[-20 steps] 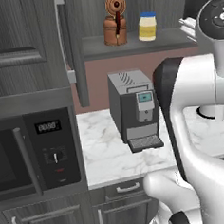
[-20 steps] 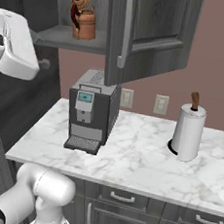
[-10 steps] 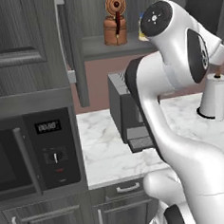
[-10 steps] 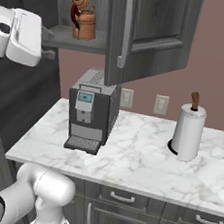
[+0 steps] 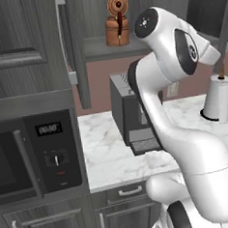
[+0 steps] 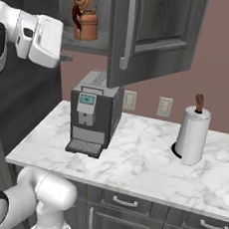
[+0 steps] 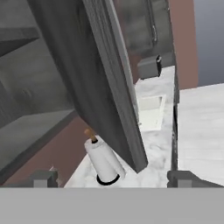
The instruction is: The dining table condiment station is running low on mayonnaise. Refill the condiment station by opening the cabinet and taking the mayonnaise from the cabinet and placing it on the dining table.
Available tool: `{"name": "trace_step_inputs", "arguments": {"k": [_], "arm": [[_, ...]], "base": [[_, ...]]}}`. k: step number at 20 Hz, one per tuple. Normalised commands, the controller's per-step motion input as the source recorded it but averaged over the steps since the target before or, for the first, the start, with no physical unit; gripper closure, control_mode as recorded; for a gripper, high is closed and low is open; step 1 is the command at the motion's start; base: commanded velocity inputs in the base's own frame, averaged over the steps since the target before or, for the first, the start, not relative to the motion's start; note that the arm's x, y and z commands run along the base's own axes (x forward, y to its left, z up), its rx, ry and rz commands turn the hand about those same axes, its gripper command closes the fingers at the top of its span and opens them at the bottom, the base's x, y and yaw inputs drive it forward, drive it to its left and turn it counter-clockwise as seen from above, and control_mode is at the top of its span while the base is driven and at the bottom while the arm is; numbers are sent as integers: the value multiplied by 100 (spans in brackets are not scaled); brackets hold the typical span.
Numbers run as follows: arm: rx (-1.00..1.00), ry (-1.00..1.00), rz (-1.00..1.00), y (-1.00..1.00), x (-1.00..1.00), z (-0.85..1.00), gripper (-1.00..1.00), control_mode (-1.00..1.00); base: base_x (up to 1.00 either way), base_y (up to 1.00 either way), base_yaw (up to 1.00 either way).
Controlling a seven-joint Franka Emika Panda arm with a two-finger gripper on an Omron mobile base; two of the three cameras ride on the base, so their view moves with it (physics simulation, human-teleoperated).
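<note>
The cabinet [image 6: 145, 34] door hangs wide open w/ the kettle [image 5: 117, 28] on its shelf; the mayonnaise isn't visible now, prob. hidden behind the arm. Fingers [image 7: 43, 178] spread, holding nothing, pointed past the door edge at the paper towel roll [image 7: 104, 164] on the worktop [image 6: 142, 159].

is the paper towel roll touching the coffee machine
Apart. The right base view shows bare marble counter between the coffee machine and the paper towel roll, which stands well off to its side.
</note>
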Motion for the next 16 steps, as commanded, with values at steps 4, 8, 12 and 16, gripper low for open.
{"name": "trace_step_inputs", "arguments": {"k": [4,8,12,16], "arm": [[0,4,-20,-38,53,-6,-100,-100],[0,3,-21,-30,56,-3,-100,-100],[0,3,-20,-28,48,0,-100,-100],[0,2,-16,-67,21,0,-100,-100]], "base": [[0,0,0],[0,0,0],[0,0,0],[0,0,0]]}}
